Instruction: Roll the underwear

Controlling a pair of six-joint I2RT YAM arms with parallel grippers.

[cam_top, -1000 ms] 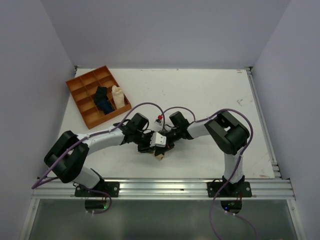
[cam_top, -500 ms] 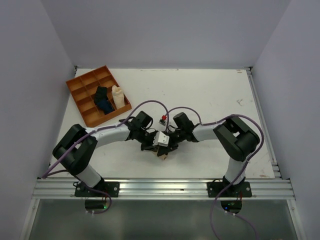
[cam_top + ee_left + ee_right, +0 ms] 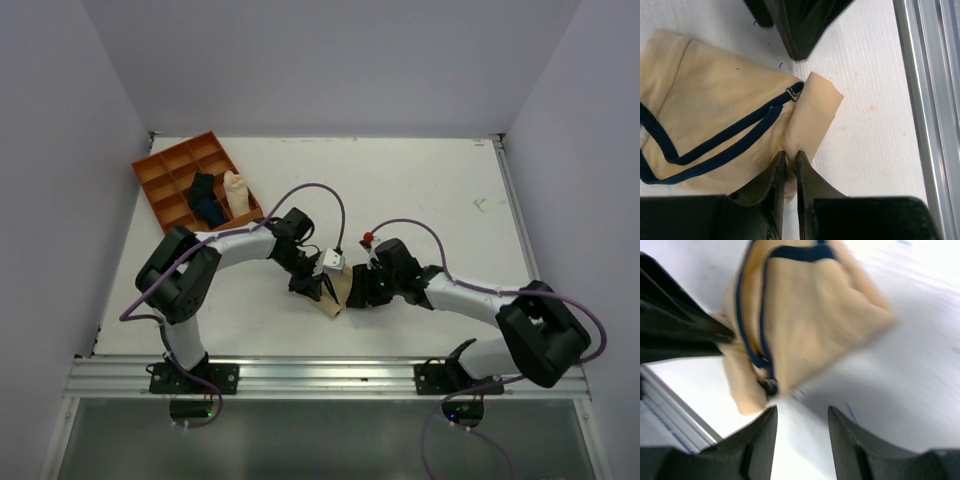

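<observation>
The underwear (image 3: 715,115) sits on the table (image 3: 420,190), middle, by the near edge. It looks light and floppy, so we'd grab folded edges. Our left gripper (image 3: 791,159) pinches a corner fold; the right gripper (image 3: 801,420) gapes empty just beside it.

No word, number, brand or sign can be read in any of the views. The underwear (image 3: 725,115) shows a plain dark edge band with no lettering on it. In the left wrist view, a few tiny blue marks (image 3: 781,65) sit on the desk (image 3: 875,100) at about 12 o'clock from the cloth's folded corner; they are too small to make out as characters.
</observation>
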